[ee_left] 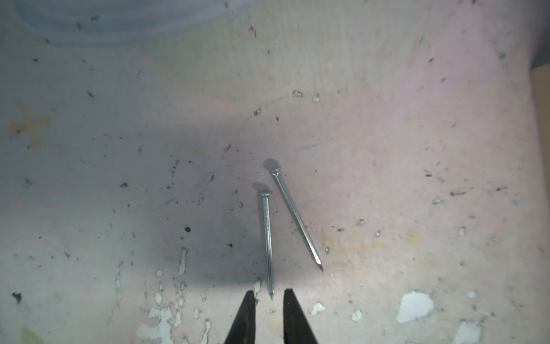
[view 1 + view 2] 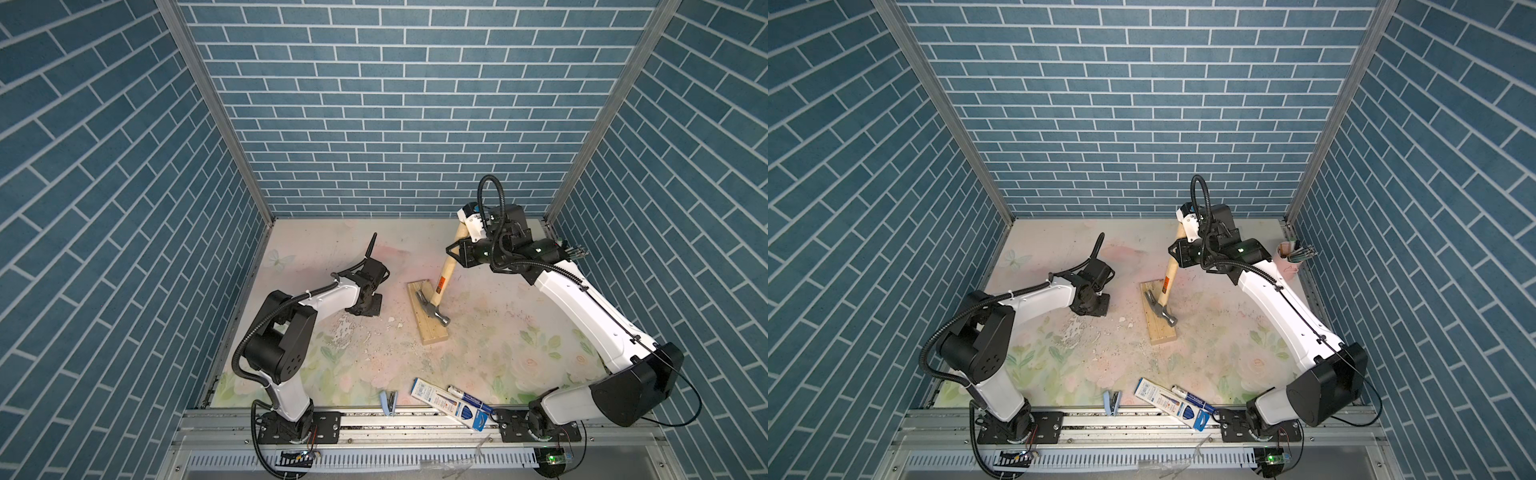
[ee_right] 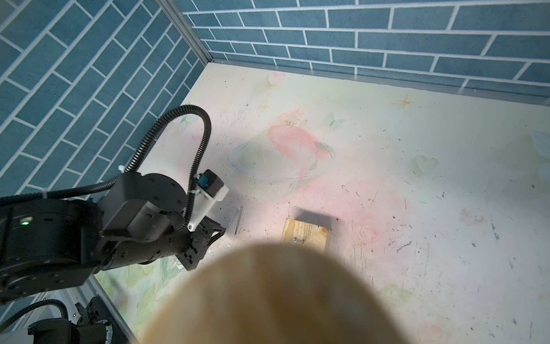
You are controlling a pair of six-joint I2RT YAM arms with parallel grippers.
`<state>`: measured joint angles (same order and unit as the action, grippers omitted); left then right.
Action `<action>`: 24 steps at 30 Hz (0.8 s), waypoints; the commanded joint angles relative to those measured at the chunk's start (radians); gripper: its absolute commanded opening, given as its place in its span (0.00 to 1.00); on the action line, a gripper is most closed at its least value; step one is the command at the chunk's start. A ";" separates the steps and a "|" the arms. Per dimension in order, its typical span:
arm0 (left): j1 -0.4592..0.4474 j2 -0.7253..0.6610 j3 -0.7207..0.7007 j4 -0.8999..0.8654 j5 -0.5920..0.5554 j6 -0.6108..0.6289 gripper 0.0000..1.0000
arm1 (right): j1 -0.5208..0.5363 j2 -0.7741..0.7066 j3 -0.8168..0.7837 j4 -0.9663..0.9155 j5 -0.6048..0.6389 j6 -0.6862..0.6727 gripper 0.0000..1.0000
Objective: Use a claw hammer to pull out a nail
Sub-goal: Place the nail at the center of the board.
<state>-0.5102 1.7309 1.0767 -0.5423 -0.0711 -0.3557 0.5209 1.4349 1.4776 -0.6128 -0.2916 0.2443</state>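
Both arms are of one build. The left arm (image 2: 332,297) and the right arm (image 2: 582,311) have glossy white shells on the long links and matte black housings at the joints. Black corrugated conduit (image 2: 235,358) runs outside the left arm's joints. A like loop (image 2: 488,178) stands at the right wrist, and a thin black wire (image 2: 602,304) follows that arm's white link. Each wrist bears a white camera bracket (image 3: 208,199). A green indicator light (image 3: 25,222) glows on a black left-arm housing. The black base plates (image 2: 328,428) show bright screws. The left gripper (image 1: 269,295) has black, tapered fingers (image 1: 242,321).
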 commanded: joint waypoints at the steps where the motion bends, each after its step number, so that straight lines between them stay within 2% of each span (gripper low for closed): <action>1: 0.005 -0.046 0.044 -0.042 0.008 -0.015 0.28 | 0.005 -0.058 0.070 0.034 -0.008 -0.018 0.00; 7: 0.005 -0.074 0.091 -0.042 0.071 -0.026 0.41 | 0.008 -0.051 0.097 -0.014 0.025 -0.053 0.00; 16: 0.005 -0.044 0.138 0.005 0.162 -0.055 0.44 | 0.052 -0.007 0.156 -0.094 0.135 -0.116 0.00; 24: 0.005 0.049 0.177 0.087 0.268 -0.102 0.46 | 0.092 0.058 0.227 -0.151 0.187 -0.145 0.00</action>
<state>-0.5098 1.7428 1.2297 -0.4915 0.1432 -0.4194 0.6022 1.4895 1.6459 -0.7918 -0.1253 0.1234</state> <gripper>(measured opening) 0.456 0.241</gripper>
